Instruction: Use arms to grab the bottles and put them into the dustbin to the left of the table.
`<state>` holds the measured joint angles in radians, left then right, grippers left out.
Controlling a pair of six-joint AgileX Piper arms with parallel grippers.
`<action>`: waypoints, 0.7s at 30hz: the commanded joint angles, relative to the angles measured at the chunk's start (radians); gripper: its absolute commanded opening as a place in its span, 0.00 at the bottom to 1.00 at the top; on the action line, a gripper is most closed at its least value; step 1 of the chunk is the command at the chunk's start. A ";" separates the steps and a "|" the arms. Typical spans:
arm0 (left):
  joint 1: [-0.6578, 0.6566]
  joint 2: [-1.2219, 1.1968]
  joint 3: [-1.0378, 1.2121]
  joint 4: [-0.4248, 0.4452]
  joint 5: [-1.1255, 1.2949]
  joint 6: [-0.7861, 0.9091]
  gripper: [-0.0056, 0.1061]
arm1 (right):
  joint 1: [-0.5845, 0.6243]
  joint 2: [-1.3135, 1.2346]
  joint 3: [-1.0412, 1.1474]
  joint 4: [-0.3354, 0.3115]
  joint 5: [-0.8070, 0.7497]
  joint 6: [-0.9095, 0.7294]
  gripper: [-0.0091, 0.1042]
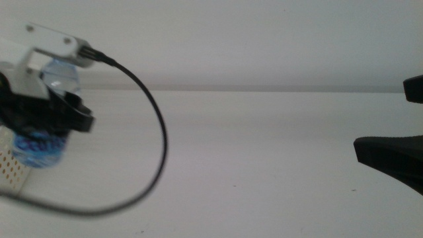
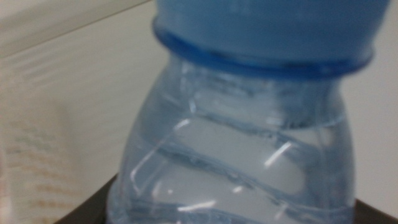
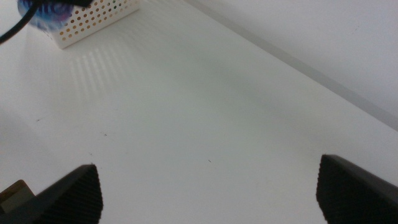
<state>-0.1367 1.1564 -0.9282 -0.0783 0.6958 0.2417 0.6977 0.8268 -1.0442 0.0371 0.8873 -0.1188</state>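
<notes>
Your left tool (image 1: 49, 116) hides the water bottle's (image 1: 43, 149) middle; the dustbin (image 1: 13, 168) is cut off at the edge.

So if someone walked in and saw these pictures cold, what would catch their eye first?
Most striking is the small clear water bottle with a blue cap and label, clamped in the left gripper at the table's left edge, beside the white perforated plastic dustbin. A black cable loops from that arm over the plain white tabletop. The right gripper waits open at the right.
</notes>
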 commanded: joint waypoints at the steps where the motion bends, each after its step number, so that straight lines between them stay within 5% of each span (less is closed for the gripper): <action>1: 0.084 0.049 -0.069 -0.008 0.029 0.088 0.03 | 0.001 -0.003 -0.005 -0.003 -0.011 -0.010 0.89; 8: 0.326 0.276 -0.325 -0.081 0.180 0.308 0.03 | 0.001 -0.003 -0.005 -0.003 -0.011 -0.010 0.89; 21: 0.571 0.640 -0.696 -0.077 0.323 0.364 0.03 | 0.001 -0.003 -0.005 -0.003 -0.011 -0.010 0.89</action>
<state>0.4152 1.7899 -1.5879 -0.1467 1.0200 0.6005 0.6977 0.8268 -1.0442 0.0371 0.8873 -0.1188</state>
